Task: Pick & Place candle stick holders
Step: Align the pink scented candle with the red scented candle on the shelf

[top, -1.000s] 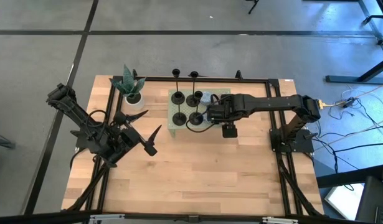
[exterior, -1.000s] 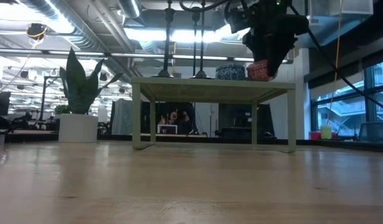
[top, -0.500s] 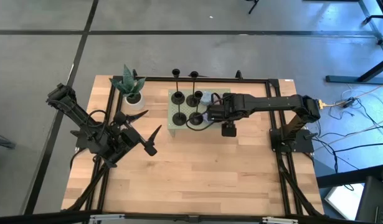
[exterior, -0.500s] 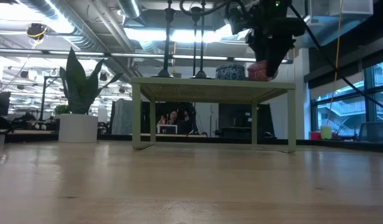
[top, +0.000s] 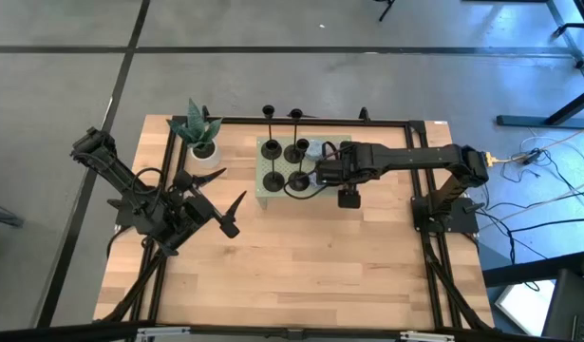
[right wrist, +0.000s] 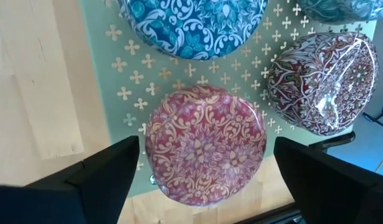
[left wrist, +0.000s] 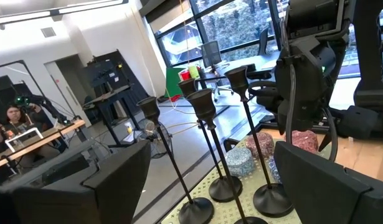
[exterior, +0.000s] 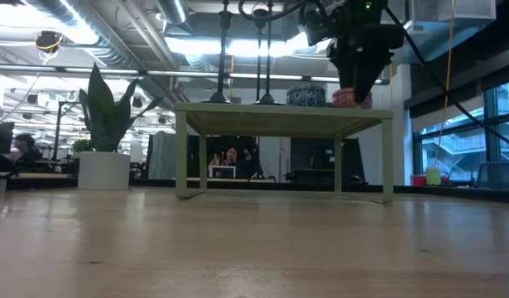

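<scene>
1. Worktop (top: 301, 266) of pale wood fills the middle of the high view, with a black frame along its edges; the low view looks level across its planks.
2. A small pale-green perforated stand (top: 265, 195) sits near the far edge; only the low view shows that it is a raised platform on legs (exterior: 181, 157).
3. The potted plant (top: 198, 133) stands to the stand's left, apart from it.
4. The candle stick holders (top: 273, 179) stand upright on the stand; the left wrist view shows their thin stems and cup tops (left wrist: 202, 102).
5. The right tool (top: 322, 171) hangs over the stand's right end, fingers apart and holding nothing; its wrist view shows the red patterned puck (right wrist: 207, 144) lying between them.
6. The left tool (top: 225, 204) waits well left of the stand, fingers apart and empty.
</scene>
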